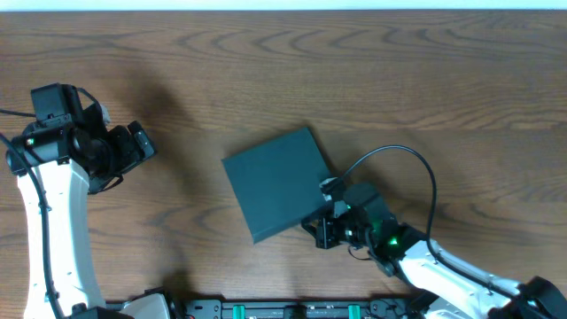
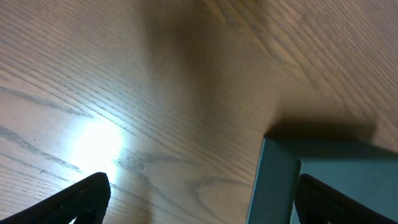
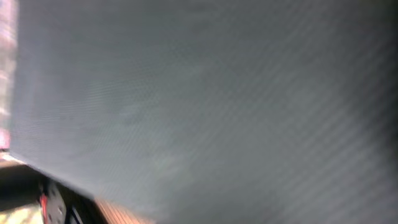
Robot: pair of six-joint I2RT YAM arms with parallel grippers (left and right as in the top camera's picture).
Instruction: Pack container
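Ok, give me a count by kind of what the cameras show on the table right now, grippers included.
Containers: 1, the teal container
Grippers: 2, the left gripper and the right gripper
Other loose items: 0 in view
Total: 3

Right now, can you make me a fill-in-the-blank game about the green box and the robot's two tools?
1. The dark teal container lies on a ___ table.
2. The right tool is at the ___'s lower right edge.
3. The left tool is open and holds ___.

Missing words: wooden; container; nothing.
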